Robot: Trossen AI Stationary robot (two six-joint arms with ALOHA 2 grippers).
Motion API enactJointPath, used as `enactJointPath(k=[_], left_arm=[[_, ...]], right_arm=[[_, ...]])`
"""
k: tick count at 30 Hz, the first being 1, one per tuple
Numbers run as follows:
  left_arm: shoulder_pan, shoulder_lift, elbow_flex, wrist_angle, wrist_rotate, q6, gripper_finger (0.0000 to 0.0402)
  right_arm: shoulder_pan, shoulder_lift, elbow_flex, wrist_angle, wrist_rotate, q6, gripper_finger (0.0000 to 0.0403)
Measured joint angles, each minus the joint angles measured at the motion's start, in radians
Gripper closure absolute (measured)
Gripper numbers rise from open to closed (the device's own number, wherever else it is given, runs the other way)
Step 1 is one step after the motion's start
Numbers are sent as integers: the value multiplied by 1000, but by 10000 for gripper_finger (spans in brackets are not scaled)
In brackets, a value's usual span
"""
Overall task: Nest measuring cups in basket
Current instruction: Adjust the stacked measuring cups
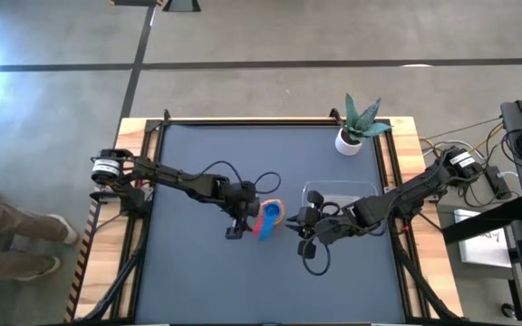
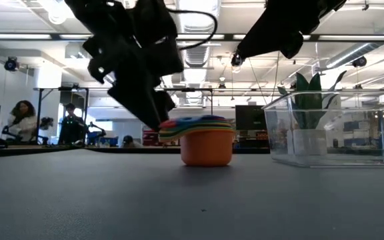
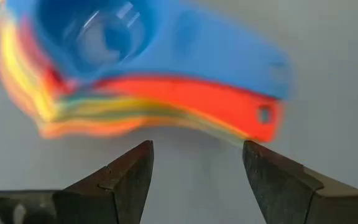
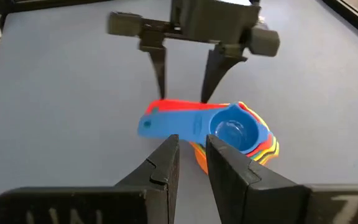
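The measuring cups [image 2: 202, 143] sit nested in one stack on the dark table [image 1: 198, 272], near its middle, the orange cup [image 2: 207, 148] at the bottom and the blue cup [image 4: 232, 132] on top, handles fanned toward the left arm. The left gripper [image 3: 197, 171] hovers just at the handle ends, fingers spread apart with nothing between them. The right gripper [image 4: 191, 158] hangs on the other side of the stack, its fingers slightly parted and empty. Just beyond, the clear basket [image 1: 338, 192] stands on the table beside the cups, under the right arm. Farther back, a white plant pot [image 1: 349, 140] rests near the table's far edge
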Motion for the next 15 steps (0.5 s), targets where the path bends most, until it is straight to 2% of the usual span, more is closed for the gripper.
enactJointPath(k=[8,15], left_arm=[[-38,-2,0,121,84,-1,171],[-31,-33,0,43,59,4,171]], right_arm=[[-1,0,0,-1,0,-2,335],[-1,0,0,-2,-9,-3,335]])
